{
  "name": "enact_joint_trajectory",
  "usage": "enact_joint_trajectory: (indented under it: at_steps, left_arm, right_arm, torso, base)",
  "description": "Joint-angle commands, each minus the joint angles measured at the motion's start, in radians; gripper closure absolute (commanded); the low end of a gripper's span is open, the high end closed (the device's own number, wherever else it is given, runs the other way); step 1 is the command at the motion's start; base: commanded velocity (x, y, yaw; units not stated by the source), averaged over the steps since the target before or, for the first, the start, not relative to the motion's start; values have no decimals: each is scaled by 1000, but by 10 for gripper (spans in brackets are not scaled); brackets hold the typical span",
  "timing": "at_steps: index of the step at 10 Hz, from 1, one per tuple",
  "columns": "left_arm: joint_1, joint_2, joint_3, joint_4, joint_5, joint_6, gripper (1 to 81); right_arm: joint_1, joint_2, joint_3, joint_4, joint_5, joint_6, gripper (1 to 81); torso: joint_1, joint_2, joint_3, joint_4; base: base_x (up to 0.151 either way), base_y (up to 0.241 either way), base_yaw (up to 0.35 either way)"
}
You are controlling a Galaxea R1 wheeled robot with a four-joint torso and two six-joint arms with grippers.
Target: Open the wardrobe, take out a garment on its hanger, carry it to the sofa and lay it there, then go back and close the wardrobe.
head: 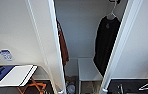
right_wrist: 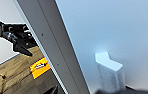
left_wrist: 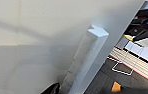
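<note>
White wardrobe [head: 52, 37] stands open; garment [head: 105, 45] on hanger [head: 112, 13] at 1 o'clock inside. Wrist views add close door handles [left_wrist: 90, 57]; grippers' state unclear.

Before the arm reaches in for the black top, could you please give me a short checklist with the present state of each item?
1. Wardrobe doors swung open: ok.
2. Garment hanging inside, right of centre: ok.
3. Hanger under its shoulders, hook up: ok.
4. Orange top apart from the garment: ok.
5. Hook seated on a rail: cannot tell.
6. Fingers around each door handle: cannot tell.
</note>
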Motion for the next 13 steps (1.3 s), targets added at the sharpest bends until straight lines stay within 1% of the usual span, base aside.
enact_joint_trajectory:
  at_steps: [1,3,6,10,13]
  left_arm:
    - [-10,39,310,37,32,-15,10]
    - [13,9,320,62,6,-15,10]
    - [24,-37,337,69,-11,-15,10]
    - [47,-65,346,83,-12,-15,10]
    - [82,-86,345,100,-14,-15,10]
  right_arm:
    - [14,45,216,47,-64,34,10]
    - [14,25,216,47,-47,34,10]
    - [0,-12,227,47,-27,32,10]
    - [-10,-43,238,47,-25,32,10]
    - [-29,-73,233,47,-4,29,10]
  torso:
    - [0,-1,0,0]
    - [0,-1,0,0]
    - [1,-1,0,0]
    - [1,-1,0,0]
    - [1,-1,0,0]
  base:
    - [0,0,0]
    - [0,0,0]
    - [0,0,0]
    - [0,0,0]
    - [0,0,0]
